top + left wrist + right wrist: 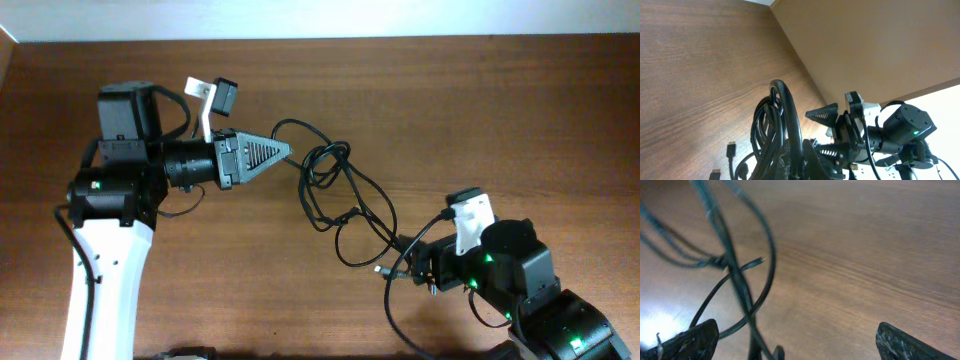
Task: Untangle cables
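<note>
Cables [322, 165] hung in a loose tangle above the table [500, 110], between the two arms. Strands ran from the left gripper [286, 151] down and right toward the right gripper [799, 339]. Several loops crossed approx. halfway between the grippers.

L gripper pointed right, and its fingers met in one tapered tip in the overhead view. A strand met that tip, and another loop arched just above it. In the L wrist view a thick bundle of cable rose from the bottom edge, very close to the lens. The gripper seemed clamped on the cables, though the contact itself was hidden.

R gripper's fingers [692, 341] stood wide apart, one at each bottom corner of the R wrist view. They weren't closed on anything. Blurred strands crossed in front of them on the left side, and one ran down just beside the left-hand finger. Whether it touched the finger was unclear. Bare wood filled the rest of the gap.

Two small plugs [731, 148] hung above the wood left of the bundle in the L wrist view. The R arm [900, 127] was visible beyond the bundle, w/ a green light lit.
</note>
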